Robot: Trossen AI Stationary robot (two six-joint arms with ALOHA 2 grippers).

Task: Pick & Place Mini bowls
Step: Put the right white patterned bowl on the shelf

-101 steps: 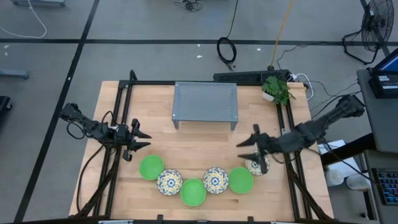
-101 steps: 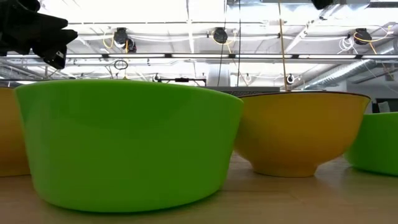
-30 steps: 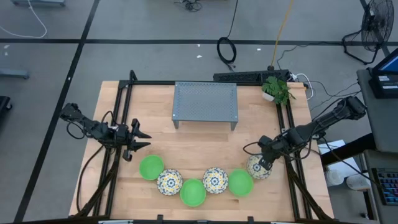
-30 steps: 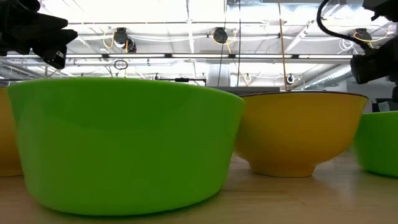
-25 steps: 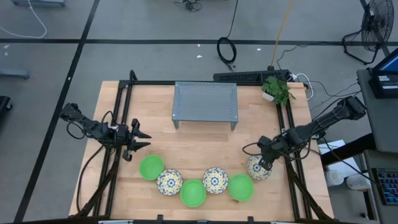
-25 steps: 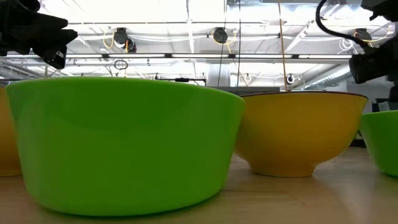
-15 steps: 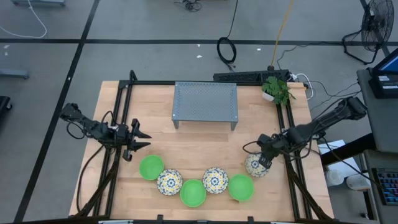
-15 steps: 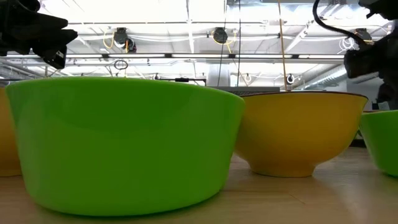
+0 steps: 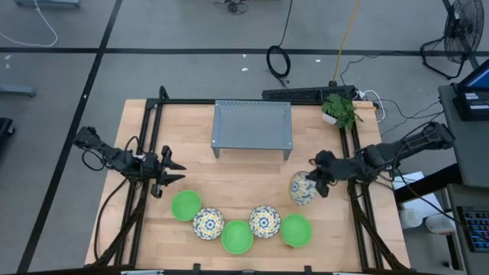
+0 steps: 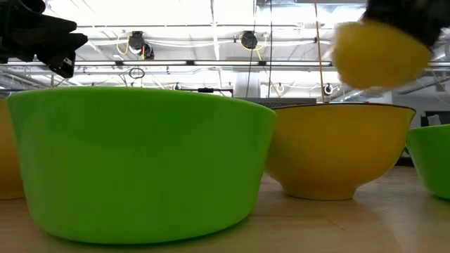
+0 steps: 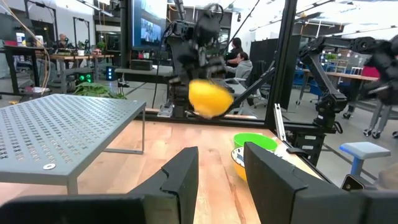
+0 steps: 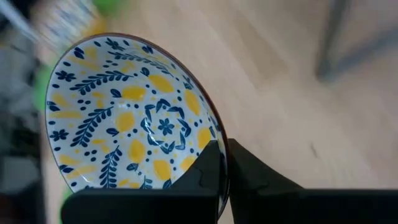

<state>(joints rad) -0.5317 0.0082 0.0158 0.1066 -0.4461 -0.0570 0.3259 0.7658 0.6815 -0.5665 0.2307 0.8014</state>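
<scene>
My right gripper [image 9: 318,183] is shut on a white mini bowl [image 9: 302,189] with a blue-and-yellow floral pattern and holds it above the table's right part. Its yellow outside shows in the low view [image 10: 380,53] and the left wrist view [image 11: 209,98]. Five more mini bowls rest on their bases in a row near the front edge: green [image 9: 186,205], floral [image 9: 208,223], green [image 9: 238,237], floral [image 9: 264,221], green [image 9: 296,230]. My left gripper [image 9: 173,171] hovers open over the table's left side, with nothing between its fingers [image 11: 186,171]. My right gripper pinches the floral bowl's rim [image 12: 215,134] between its two fingers, one finger [image 12: 207,169] inside the bowl and the other [image 12: 249,171] outside. The fingers come at it from the table's right. The bowl is lifted clear of the table and tilted.
A grey perforated metal stand [image 9: 252,126] sits at the table's far middle. A small green plant [image 9: 340,109] stands at the far right corner. Black frame rails [image 9: 149,145] run along both sides. Bare wood lies between the stand and the row of bowls.
My right gripper has risen and gone toward the table's far edge and a little left, taking the floral bowl with it. That bowl stood at the row's right end and is now lifted clear and tipped. The other bowls stay in place.
</scene>
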